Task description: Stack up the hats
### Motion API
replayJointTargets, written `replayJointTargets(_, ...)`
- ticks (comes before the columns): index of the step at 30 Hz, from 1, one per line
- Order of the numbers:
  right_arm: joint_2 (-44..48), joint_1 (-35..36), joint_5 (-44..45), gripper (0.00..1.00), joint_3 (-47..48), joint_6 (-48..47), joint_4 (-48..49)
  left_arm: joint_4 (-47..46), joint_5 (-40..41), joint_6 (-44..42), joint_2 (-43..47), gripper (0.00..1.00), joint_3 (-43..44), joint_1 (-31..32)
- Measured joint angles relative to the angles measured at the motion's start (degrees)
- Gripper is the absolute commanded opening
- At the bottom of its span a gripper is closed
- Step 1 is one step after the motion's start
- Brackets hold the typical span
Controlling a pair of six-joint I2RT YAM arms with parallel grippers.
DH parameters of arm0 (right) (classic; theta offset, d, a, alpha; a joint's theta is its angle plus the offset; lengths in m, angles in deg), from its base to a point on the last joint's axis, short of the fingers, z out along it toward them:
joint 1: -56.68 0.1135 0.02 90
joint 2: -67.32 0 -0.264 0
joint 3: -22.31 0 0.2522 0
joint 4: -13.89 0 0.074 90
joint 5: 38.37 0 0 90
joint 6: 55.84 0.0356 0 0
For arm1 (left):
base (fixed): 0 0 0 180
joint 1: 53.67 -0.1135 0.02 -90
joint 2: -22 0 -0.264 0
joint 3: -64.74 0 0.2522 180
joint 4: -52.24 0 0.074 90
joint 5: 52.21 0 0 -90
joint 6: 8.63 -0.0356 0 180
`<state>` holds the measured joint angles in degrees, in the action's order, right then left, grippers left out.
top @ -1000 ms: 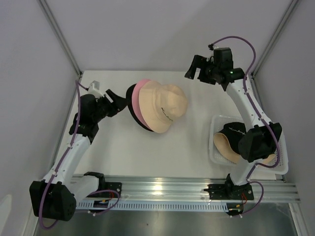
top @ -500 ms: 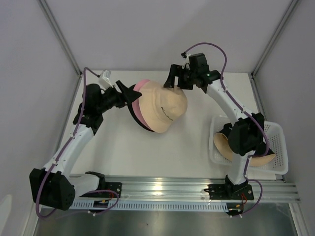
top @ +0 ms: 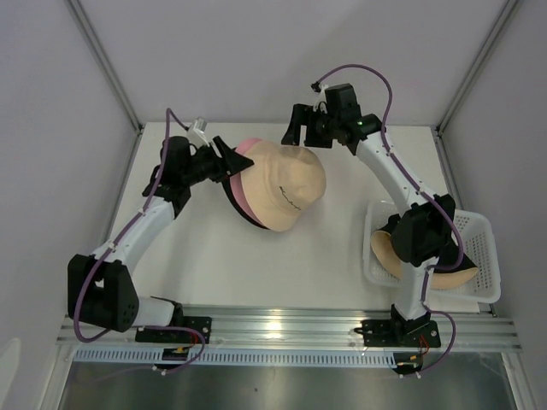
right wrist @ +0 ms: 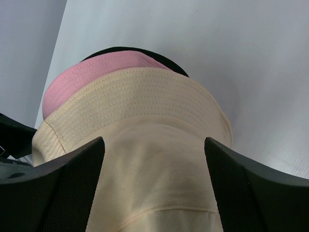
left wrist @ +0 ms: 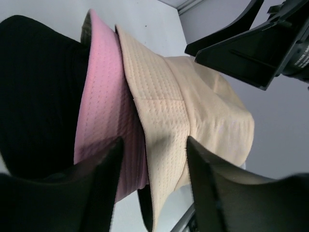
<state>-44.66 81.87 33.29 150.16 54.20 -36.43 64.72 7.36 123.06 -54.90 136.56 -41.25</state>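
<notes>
Mid-table sits the pile: a beige bucket hat [top: 282, 184] nested over a pink hat [left wrist: 104, 111] and a black hat [left wrist: 38, 92], all soft cloth with row-stitched, floppy brims. At the pile's 9 o'clock the left gripper [top: 229, 161] is spread around the pink and beige brim edges. At 12 o'clock the right gripper [top: 301, 141] gapes over the beige crown, grasping nothing. I'd square the pile gently, since limp cloth slips. Another hat [top: 385, 249] waits in the white mesh basket [top: 479, 229] at 4 o'clock.
</notes>
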Motion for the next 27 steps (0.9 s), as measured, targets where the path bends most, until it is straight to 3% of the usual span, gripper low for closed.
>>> replayJointTargets(1,0.00,0.00,0.04,0.87,0.04,-0.15,-0.15,-0.26,-0.22,0.35,-0.35,0.44,0.15,0.00)
replayJointTargets(2,-0.04,0.00,0.04,0.87,0.11,-0.20,-0.28,-0.61,-0.46,0.81,-0.85,0.27,0.52,0.04)
replayJointTargets(5,-0.79,0.00,0.09,0.89,1.44,-0.37,-1.18,-1.20,-0.79,2.08,-3.06,0.01,2.36,0.22)
replayJointTargets(11,-1.44,-0.17,1.64,0.96,2.58,-0.90,-2.67,-1.70,1.62,7.37,-6.25,0.01,2.67,-0.70)
replayJointTargets(16,-1.44,-1.49,2.47,0.98,2.58,-1.22,-3.13,-5.35,3.32,13.07,-7.28,0.01,-3.19,-2.95)
replayJointTargets(21,-1.42,-2.99,2.45,0.98,2.49,-1.22,-2.95,-18.12,2.47,18.34,-8.13,0.01,-12.07,-3.37)
replayJointTargets(27,-1.36,-4.39,3.19,0.99,0.96,-1.22,-2.82,-29.90,2.40,18.69,-9.79,0.01,-17.99,-3.74)
